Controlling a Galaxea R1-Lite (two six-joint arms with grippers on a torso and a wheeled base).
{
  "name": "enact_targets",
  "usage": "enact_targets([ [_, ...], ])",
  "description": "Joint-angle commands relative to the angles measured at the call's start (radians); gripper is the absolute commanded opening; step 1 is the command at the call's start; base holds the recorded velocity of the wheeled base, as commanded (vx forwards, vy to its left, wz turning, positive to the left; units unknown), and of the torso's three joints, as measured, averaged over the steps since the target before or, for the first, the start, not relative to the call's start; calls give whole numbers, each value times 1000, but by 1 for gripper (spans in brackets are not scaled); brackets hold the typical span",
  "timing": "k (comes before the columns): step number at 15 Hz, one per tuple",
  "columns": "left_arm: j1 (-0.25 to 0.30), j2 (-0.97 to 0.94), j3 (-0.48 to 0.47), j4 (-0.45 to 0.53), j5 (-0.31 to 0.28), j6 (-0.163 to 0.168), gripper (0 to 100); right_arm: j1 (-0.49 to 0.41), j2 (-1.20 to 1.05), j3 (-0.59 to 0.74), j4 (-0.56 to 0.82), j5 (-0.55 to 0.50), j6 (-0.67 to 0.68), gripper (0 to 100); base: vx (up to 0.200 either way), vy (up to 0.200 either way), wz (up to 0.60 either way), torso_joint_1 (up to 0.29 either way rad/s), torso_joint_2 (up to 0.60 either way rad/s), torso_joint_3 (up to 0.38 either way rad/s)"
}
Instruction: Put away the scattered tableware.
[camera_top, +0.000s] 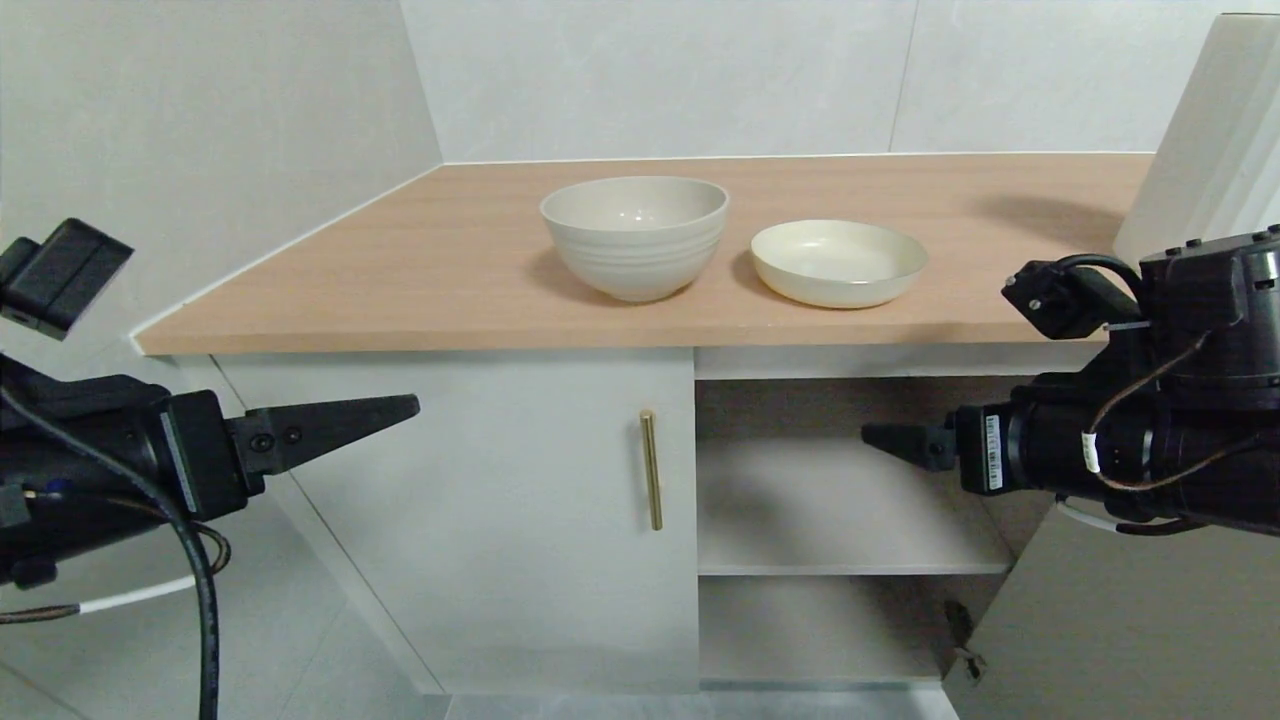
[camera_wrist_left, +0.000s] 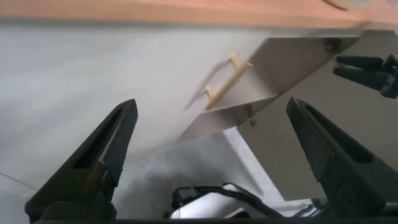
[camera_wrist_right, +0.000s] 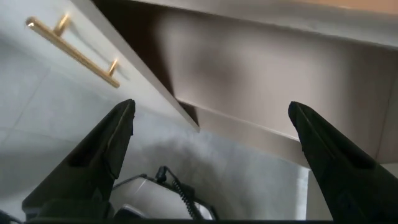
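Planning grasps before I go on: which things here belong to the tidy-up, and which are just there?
Job: deep bowl; shallow dish; open cabinet shelf.
Not the job: closed door; its brass handle; countertop.

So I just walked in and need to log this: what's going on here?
Nothing is being handled yet. The ribbed bowl and the shallow dish sit side by side on the wooden countertop. The left gripper and right gripper hang open and empty before the cabinet, whose right side is open.
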Motion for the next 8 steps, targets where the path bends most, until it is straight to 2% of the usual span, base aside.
enact_targets([
  [1, 0, 13, 2, -2, 0, 0, 100, 0, -1, 0, -1, 0, -1, 100, 0, 0, 0, 134, -339, -295],
  [8, 0, 30, 4, -2, 0, -1, 100, -2, 2, 0, -1, 0, -1, 100, 0, 0, 0, 173, -496, -293],
])
